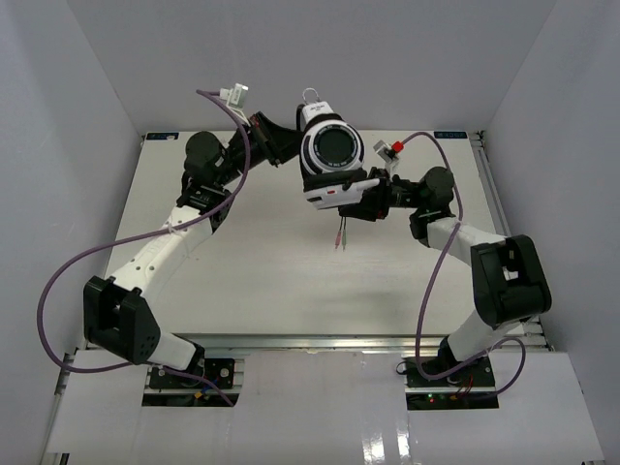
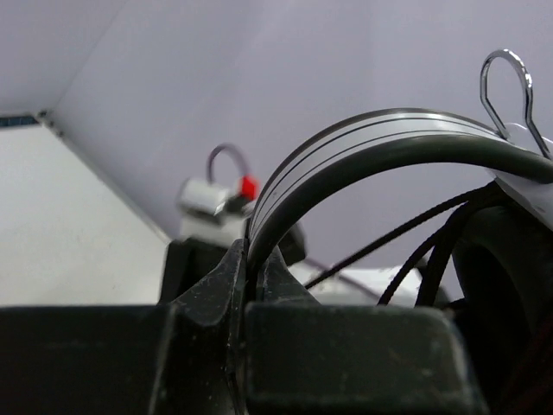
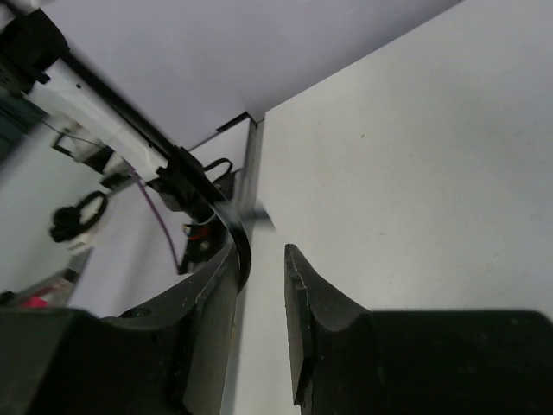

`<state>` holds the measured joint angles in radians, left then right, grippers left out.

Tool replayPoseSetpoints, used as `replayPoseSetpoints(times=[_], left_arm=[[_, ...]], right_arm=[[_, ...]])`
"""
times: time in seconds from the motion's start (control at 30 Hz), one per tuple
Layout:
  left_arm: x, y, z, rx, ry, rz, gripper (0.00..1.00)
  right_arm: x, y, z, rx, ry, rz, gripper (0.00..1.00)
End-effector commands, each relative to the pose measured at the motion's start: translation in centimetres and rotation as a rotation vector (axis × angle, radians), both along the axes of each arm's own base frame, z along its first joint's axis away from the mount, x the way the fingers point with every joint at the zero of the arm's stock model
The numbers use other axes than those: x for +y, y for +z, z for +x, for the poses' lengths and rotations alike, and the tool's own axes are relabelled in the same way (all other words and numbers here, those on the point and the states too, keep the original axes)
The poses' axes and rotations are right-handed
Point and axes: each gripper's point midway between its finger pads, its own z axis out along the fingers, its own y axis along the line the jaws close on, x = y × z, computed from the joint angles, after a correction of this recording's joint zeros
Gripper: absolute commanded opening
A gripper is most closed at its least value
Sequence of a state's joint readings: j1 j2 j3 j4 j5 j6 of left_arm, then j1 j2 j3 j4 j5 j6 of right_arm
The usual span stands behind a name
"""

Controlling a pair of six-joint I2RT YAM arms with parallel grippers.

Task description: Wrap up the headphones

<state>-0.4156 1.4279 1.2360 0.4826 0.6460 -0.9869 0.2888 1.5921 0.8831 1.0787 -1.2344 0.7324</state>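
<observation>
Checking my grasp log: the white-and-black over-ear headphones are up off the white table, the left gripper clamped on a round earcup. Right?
Not the earcup: the left wrist view shows the left gripper clamped on the curved grey-and-black headband. The white-and-black over-ear headphones are indeed up off the white table.

Headphones (image 1: 331,152) aloft mid-table; open tabletop (image 1: 281,286) beneath.

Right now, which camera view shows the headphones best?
The top external view: the headphones show almost whole, with one round dark earcup facing the camera. The left wrist view shows mainly the headband arc and black cord strands. The right wrist view shows just a thin dark curved strip.
</observation>
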Motion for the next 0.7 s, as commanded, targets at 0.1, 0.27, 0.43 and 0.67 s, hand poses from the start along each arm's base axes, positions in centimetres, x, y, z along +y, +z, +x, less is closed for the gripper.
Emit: replayPoseSetpoints(times=[0.1, 0.27, 0.43, 0.67], left_arm=[[3.7, 11.5, 0.8, -0.020, 0.214, -0.375, 0.00], [4.3, 9.6, 3.7, 0.057, 0.336, -0.366, 0.00], [7.0, 5.5, 6.8, 0.187, 0.625, -0.234, 0.00], [12.1, -6.1, 11.9, 0.316, 1.052, 0.274, 0.00]], right_arm=[[1.0, 4.1, -5.1, -0.087, 0.110, 0.153, 0.18], [0.9, 4.5, -6.1, -0.109, 0.069, 0.141, 0.08], [0.9, 2.4, -4.9, -0.134, -0.037, -0.009, 0.08], [0.4, -0.1, -2.6, -0.397, -0.284, -0.400, 0.08]])
